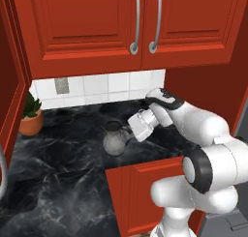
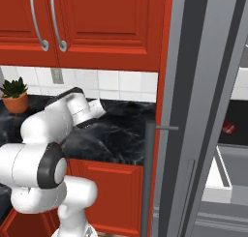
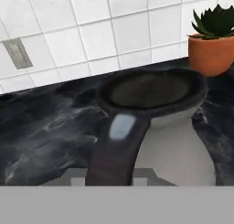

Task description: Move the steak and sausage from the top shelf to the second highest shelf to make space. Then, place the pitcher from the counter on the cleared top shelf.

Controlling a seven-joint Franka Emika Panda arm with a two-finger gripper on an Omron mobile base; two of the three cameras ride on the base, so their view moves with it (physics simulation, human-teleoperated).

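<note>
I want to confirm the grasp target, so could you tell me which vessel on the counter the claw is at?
The grey pitcher, at its handle; the terracotta plant pot stands far off by the wall.

One pitcher [image 1: 115, 139] stands on the tabletop [image 1: 58, 173], toward its front edge. One potted plant [image 1: 30, 116] sits at the back left corner. One grey wall plate [image 1: 61, 85] is set in the tiled wall behind. Two long cabinet handles [image 1: 136, 23] hang on the upper doors (side by side at the doors' meeting edges). One red item [image 2: 228, 128] lies on a black shelf [image 2: 238, 116] at the far right, too small to identify.
</note>
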